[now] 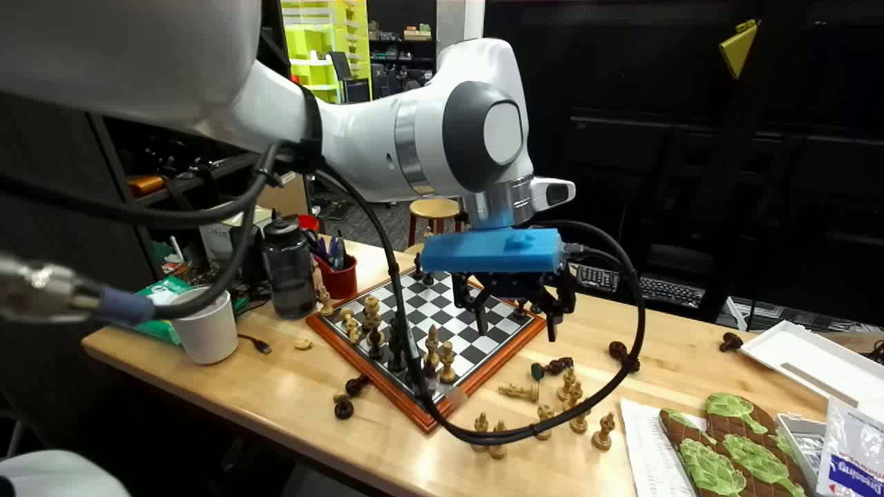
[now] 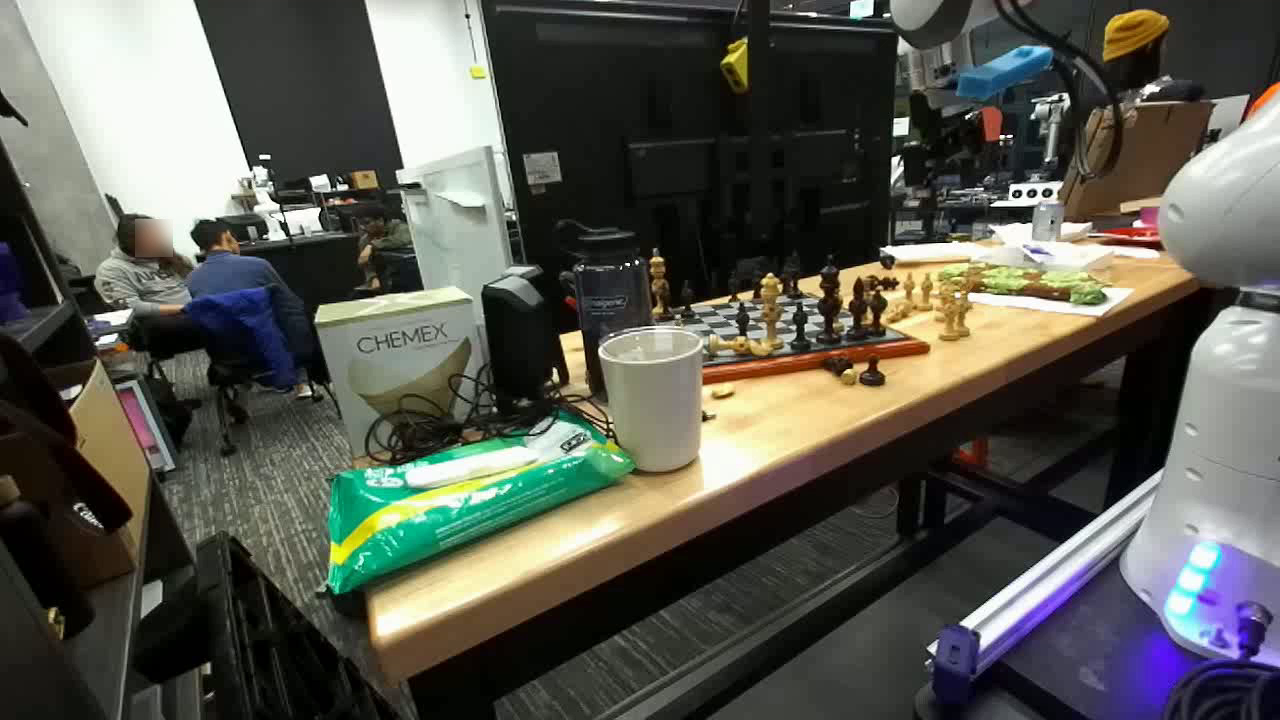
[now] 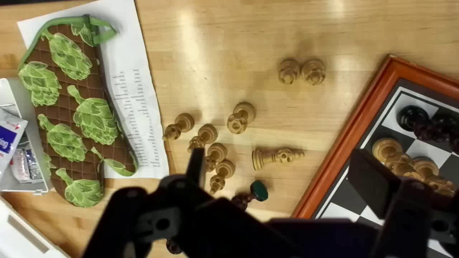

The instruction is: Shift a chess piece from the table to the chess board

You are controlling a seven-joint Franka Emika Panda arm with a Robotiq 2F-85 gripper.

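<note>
Pincer spread wide, holding nothing; looks pre-grab tbh; next move's probably lowering onto the toppled pale piece below it.

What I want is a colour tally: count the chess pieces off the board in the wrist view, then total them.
Light chess pieces: 8 (7 upright, 1 on its side)
Dark chess pieces: 2 (both partly hidden)
Total: 10 in sight; more may be hidden.
</note>
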